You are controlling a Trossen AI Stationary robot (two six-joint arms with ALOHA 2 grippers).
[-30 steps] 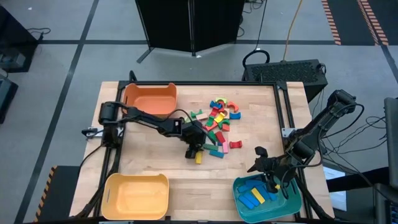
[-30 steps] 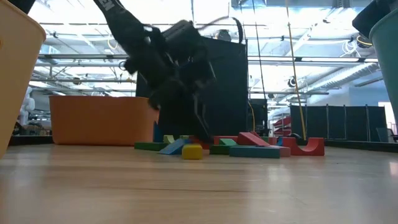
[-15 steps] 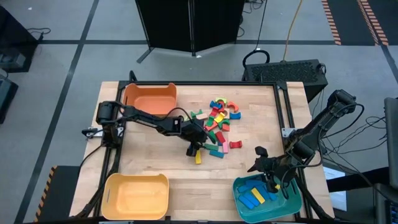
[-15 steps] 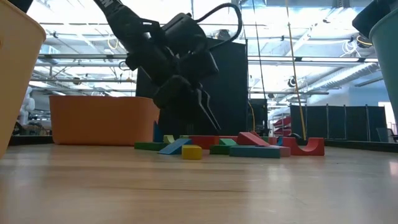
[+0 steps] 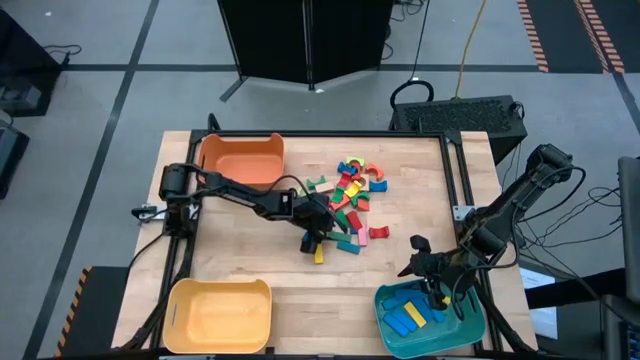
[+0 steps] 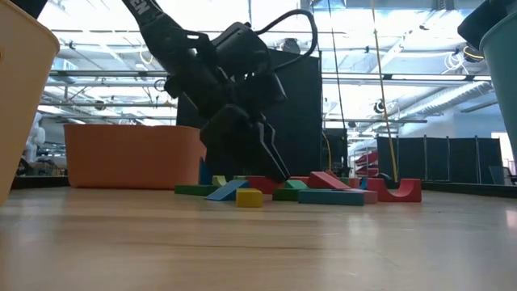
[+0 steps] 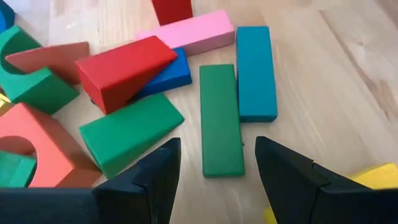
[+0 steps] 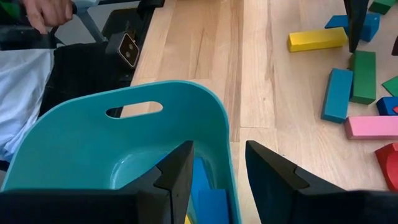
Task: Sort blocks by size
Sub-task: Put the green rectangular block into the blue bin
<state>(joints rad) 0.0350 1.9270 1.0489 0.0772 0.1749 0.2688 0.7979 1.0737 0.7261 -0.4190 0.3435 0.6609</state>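
High view shows the left end effector (image 5: 313, 240) poised over the near edge of the scattered blocks (image 5: 350, 200) in the middle of the desk (image 5: 420, 180), its fingers half open and holding nothing. Seen from its own wrist, the two dark fingers (image 7: 155, 180) straddle the end of a flat green bar (image 7: 221, 118), with a teal bar (image 7: 255, 71) lying just beside and parallel to it, neither touched. Around these lie a green wedge (image 7: 130, 134), a red wedge (image 7: 124, 71) leaning on a blue block (image 7: 169, 71), a pink bar (image 7: 189, 34), and a yellow bar (image 7: 373, 177) at the edge. From the low view, the fingertips hang just above the pile, with a yellow block (image 6: 249, 197) in front and a red arch (image 6: 400, 191) off to one side. Farther out sit the orange bin (image 5: 240, 157) at the far left corner and the yellow bin (image 5: 218, 315) at the near left. The right end effector (image 5: 437, 297) hovers over the teal bin (image 5: 470, 330) at the near right corner, fingers partly apart and empty; blue blocks (image 5: 407, 315) lie inside that bin. A person's hand (image 8: 46, 12) appears beyond the desk in the right wrist view.
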